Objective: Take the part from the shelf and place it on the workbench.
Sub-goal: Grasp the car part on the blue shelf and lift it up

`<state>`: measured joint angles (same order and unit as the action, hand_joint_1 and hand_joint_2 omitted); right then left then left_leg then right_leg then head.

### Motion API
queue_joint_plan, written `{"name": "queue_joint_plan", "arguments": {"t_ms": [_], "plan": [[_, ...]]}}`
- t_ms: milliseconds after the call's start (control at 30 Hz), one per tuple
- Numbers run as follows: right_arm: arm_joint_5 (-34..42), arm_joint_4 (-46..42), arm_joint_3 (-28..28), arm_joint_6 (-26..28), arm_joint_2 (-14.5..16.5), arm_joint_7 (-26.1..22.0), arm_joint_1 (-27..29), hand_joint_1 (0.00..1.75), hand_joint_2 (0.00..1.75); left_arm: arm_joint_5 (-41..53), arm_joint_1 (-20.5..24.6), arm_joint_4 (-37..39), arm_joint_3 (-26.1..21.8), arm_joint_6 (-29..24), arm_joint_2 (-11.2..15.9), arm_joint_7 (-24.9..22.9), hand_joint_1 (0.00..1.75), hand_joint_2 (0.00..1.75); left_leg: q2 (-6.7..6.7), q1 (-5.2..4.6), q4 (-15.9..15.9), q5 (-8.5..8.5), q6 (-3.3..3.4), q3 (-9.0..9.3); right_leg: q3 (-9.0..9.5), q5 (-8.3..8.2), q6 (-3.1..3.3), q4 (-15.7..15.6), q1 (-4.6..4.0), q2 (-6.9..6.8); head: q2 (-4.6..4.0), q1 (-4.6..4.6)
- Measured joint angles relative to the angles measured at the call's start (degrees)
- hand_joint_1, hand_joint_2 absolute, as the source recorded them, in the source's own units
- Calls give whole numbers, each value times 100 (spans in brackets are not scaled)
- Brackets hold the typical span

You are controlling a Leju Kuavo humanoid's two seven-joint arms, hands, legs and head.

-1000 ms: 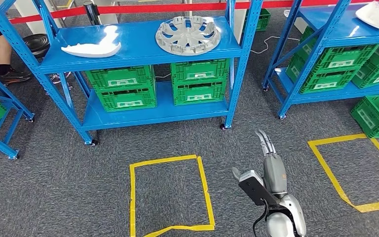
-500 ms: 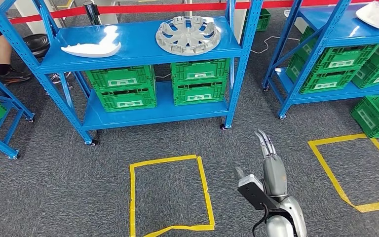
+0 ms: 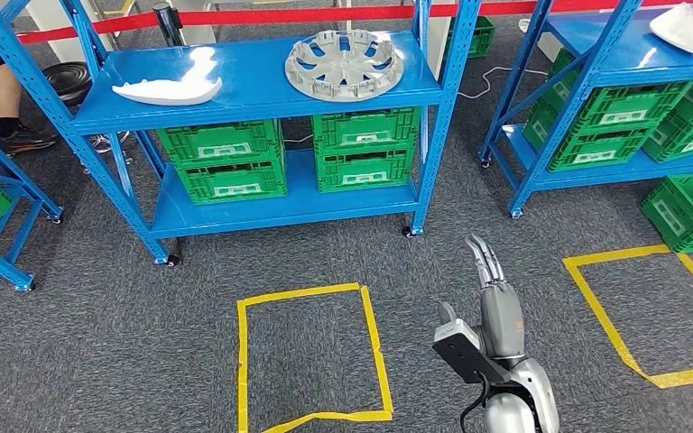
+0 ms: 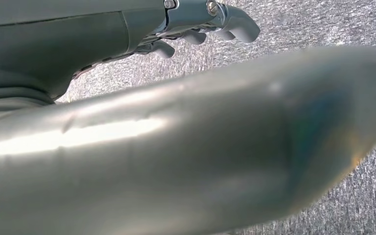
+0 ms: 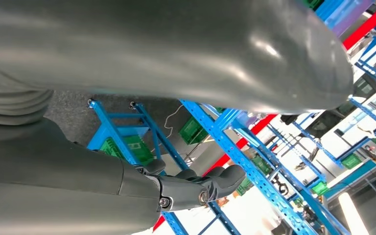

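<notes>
Right now your right hand (image 3: pixel 492 293) hangs low over the grey carpet, fingers straight and close together, gripping nothing. Your left hand (image 4: pixel 196 27) hovers above the carpet too, fingers slightly curled around nothing. The likely part, a round silver spoked wheel cover (image 3: pixel 345 63), lies on the top level of the blue metal shelf (image 3: pixel 262 95), far from you and well apart from either hand; a white curved plastic piece (image 3: pixel 167 88) sits to its left. Watch the blue upright post (image 3: pixel 442 117) just right of the cover: a reach from the right could clip it. The shallow, wide cover may also slip from a one-sided grasp.
</notes>
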<state>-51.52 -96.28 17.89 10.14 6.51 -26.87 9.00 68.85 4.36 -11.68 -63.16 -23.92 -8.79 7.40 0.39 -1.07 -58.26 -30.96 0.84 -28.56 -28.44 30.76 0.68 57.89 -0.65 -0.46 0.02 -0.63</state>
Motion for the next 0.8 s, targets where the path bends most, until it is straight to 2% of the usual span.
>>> {"name": "queue_joint_plan", "arguments": {"t_ms": [167, 267, 333, 400, 433, 467, 500, 567, 600, 633, 667, 767, 800], "plan": [[0, 0, -31, 31, -42, -2, 4, 0, 0, 1, 0, -3, -1, -2, 1, -7, 0, 0, 0, -16, -24, 2, 44, -32, -19, -21, -37, -4, 15, 0, 0, 0], [4, -4, -28, 67, -74, -16, 25, 0, 0, 8, 1, -3, -1, 2, -1, -27, 0, 0, 5, 6, 43, 45, 115, -17, -55, -3, -90, 18, 9, 0, 0, -2], [9, -18, -27, 98, -87, -38, 78, 0, 0, 27, 0, -3, -1, 15, 1, -51, 0, 0, 16, 47, 110, 86, 160, 17, -247, 197, -137, 387, 9, 18, 0, -19], [11, -36, -24, 115, -90, -58, 175, 0, 0, 52, -8, -3, -1, 40, 4, -93, 0, 0, 19, 57, 112, 86, 169, 3, -675, 513, -173, 1176, 46, 36, 0, -32], [11, -44, -21, 119, -90, -68, 226, 0, 0, 62, -13, -3, -1, 52, 4, -114, 0, 0, 18, 59, 104, 79, 166, -2, -884, 590, -188, 1512, 67, 37, 0, -32], [11, -50, -15, 121, -90, -80, 268, 0, 0, 69, -17, -3, -1, 60, 4, -128, 0, 0, 15, 62, 96, 65, 158, 2, -1012, 549, -200, 1660, 86, 38, 0, -31], [12, -56, -5, 121, -90, -97, 294, 0, 0, 73, -17, -3, -1, 63, 5, -131, 0, 0, 12, 68, 87, 48, 145, 16, -1024, 390, -208, 1572, 103, 37, 0, -31], [18, -64, 24, 119, -90, -135, 306, 0, 0, 70, -13, -3, -1, 62, 6, -100, 0, 0, 5, 84, 66, -5, 103, 50, -765, -89, -210, 854, 127, 31, 0, -31], [22, -69, 39, 116, -90, -150, 305, 0, 0, 67, -9, -3, -1, 60, 8, -78, 0, 0, 2, 81, 48, -37, 71, 52, -611, -236, -201, 490, 122, 28, 0, -33], [25, -77, 51, 113, -90, -162, 305, 0, 0, 64, -4, -4, -1, 57, 11, -59, 0, 0, 1, 77, 36, -60, 35, 42, -509, -306, -177, 244, 117, 28, 0, -32], [28, -83, 62, 113, -90, -173, 305, 0, 0, 62, -1, -4, -2, 56, 15, -46, 0, 0, 1, 72, 30, -75, -1, 23, -467, -297, -148, 137, 106, 32, 0, -31], [42, -113, 81, 139, -89, -228, 306, 0, 0, 61, 15, -10, -3, 54, 29, -40, 0, 0, 4, 78, 24, -106, -108, 32, -452, -276, -35, 96, 100, 52, 0, -28], [48, -127, 85, 156, -88, -253, 303, 0, 0, 61, 23, -13, -3, 54, 36, -42, 0, 0, 1, 83, -68, -166, -146, 1, -431, -274, 2, 76, 111, 50, 0, -16]]}}
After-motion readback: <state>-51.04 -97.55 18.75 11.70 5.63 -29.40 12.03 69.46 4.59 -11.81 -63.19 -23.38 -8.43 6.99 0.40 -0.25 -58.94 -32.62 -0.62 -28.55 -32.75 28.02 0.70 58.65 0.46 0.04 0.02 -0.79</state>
